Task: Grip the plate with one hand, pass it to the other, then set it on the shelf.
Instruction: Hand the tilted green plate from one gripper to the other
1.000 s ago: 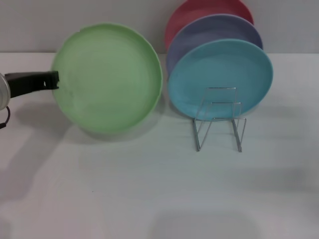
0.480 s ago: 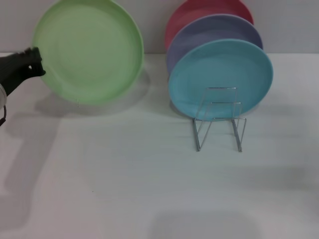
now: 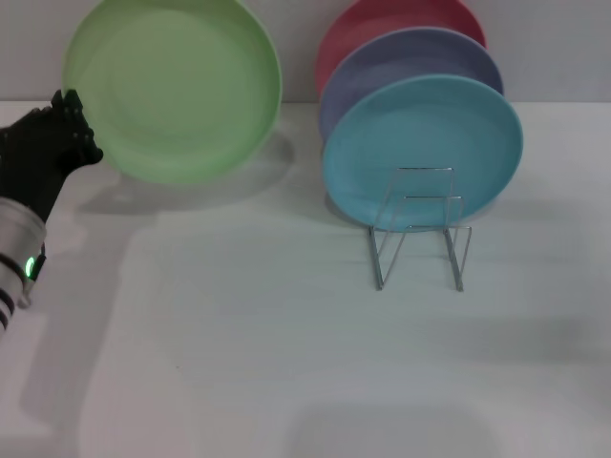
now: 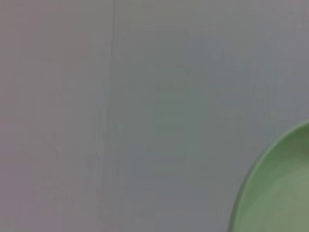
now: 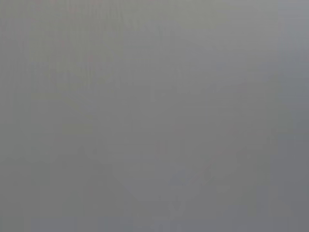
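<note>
The left tool point(image 3: 69, 119) is clamped on the rim of the round, shallow, matte light green plate point(image 3: 172, 88), held upright above the white bench point(image 3: 286, 363).

4 plates point(image 3: 172, 91), 1 rack point(image 3: 418, 229), 1 tool point(image 3: 74, 124)

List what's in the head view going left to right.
left gripper, holding the light green plate's edge → light green plate, raised → wire rack with three upright plates: turquoise plate in front, lavender plate and pink plate behind it.
</note>
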`<move>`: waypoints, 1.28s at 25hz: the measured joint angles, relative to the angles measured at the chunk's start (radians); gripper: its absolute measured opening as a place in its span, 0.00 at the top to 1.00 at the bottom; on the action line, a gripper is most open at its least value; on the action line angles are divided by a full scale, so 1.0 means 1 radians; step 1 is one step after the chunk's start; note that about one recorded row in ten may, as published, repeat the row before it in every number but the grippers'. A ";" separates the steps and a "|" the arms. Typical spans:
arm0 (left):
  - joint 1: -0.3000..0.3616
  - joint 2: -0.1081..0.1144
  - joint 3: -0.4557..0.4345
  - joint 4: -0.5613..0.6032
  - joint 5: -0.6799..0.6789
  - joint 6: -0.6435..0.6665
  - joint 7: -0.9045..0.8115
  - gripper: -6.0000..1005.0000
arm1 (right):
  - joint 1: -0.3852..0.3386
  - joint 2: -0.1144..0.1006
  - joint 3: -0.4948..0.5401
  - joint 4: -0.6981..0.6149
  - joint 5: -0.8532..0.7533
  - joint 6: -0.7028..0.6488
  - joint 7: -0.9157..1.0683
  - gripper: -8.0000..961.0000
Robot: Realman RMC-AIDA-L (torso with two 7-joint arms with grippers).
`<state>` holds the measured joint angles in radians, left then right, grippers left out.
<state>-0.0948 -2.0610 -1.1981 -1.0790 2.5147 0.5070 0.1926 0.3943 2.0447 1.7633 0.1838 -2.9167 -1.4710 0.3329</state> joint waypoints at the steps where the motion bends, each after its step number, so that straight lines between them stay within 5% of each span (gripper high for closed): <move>1: -0.004 0.001 0.035 0.057 0.009 0.090 -0.073 0.96 | -0.001 0.000 -0.006 0.000 0.000 0.000 0.000 0.21; 8: 0.005 0.004 0.068 0.250 0.190 0.334 -0.432 0.95 | -0.007 -0.005 -0.039 0.000 -0.001 -0.003 0.000 0.21; 14: 0.006 -0.002 0.079 0.386 0.299 0.466 -0.543 0.95 | -0.034 -0.010 -0.129 0.023 -0.001 -0.011 0.000 0.21; 25: -0.015 -0.018 0.191 0.443 0.195 0.556 -0.376 0.95 | -0.162 0.006 -0.327 0.143 -0.001 -0.012 -0.014 0.21; 32: -0.024 -0.016 0.240 0.445 0.122 0.586 -0.299 0.95 | -0.301 0.020 -0.513 0.361 -0.001 0.051 -0.124 0.21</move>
<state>-0.1187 -2.0772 -0.9577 -0.6336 2.6368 1.0933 -0.1063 0.0937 2.0652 1.2500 0.5450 -2.9175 -1.4199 0.2084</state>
